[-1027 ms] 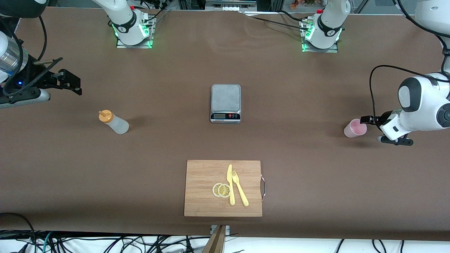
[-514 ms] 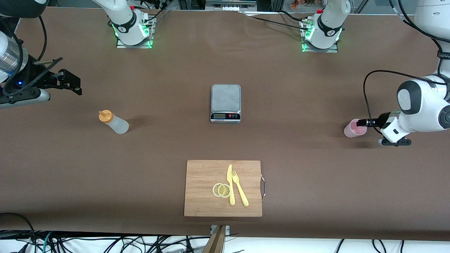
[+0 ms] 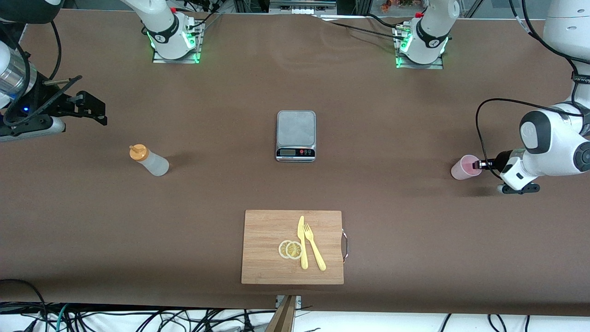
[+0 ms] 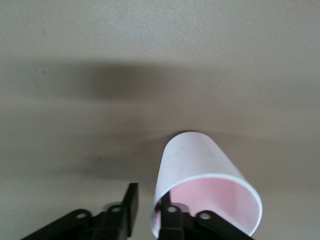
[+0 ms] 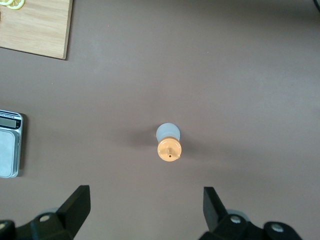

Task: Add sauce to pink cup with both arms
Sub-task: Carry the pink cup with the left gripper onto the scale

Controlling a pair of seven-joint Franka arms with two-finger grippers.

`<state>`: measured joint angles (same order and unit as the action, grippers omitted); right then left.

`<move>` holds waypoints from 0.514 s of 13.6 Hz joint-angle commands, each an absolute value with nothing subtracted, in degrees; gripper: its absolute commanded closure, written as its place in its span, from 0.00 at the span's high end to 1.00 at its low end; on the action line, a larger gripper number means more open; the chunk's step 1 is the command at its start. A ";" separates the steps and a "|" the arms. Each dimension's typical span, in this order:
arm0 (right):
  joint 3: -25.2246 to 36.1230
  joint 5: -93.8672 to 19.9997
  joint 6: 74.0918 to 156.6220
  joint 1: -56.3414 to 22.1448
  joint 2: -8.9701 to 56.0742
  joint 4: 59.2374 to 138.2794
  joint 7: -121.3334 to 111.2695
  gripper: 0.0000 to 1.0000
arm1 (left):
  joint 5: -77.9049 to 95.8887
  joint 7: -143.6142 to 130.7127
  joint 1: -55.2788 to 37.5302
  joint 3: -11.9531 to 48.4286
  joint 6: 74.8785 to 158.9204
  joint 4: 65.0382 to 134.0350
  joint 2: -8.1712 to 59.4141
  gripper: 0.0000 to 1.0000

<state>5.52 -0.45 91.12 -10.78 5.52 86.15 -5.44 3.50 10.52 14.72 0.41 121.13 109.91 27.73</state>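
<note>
In the front view, the pink cup [image 3: 465, 167] is being met at its rim by the left gripper [image 3: 481, 163], near the worktop [image 3: 392, 138] edge at the left arm's end. The sauce [image 3: 149, 160] is standing toward the right arm's end, with open worktop all round it. The right gripper [image 3: 94, 110] is being held above the worktop near that end.

In the left wrist view, the cup's [image 4: 200, 187] rim is being straddled by narrowly spread fingers [image 4: 172, 220], one inside and one outside.

In the right wrist view, the bottle [image 5: 169, 142] is being framed by widely parted fingers [image 5: 76, 205]. No writing can be read on the scale [image 5: 10, 145].
</note>
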 commanded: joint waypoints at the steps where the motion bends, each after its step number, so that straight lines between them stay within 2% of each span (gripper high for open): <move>1: 5.45 -0.88 91.23 -10.72 5.36 85.87 -5.10 1.00 | 4.92 9.67 14.68 0.70 119.01 108.54 28.21 0.00; 3: 5.45 -0.97 91.23 -10.64 5.36 85.87 -5.10 1.00 | 4.92 9.84 14.77 1.05 117.44 107.93 27.43 0.00; 6: 5.45 -1.05 91.23 -10.63 5.36 85.87 -5.10 1.00 | 5.01 9.75 14.50 4.56 102.70 99.61 24.97 0.00; 7: 5.45 -1.05 91.23 -10.63 5.36 85.87 -5.10 1.00 | 5.01 10.36 14.50 5.79 101.44 97.84 24.53 0.00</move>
<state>5.53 -0.45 91.15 -10.77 5.52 86.15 -5.44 4.15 10.18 14.62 3.79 106.81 102.15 26.28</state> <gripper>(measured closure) 0.000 0.960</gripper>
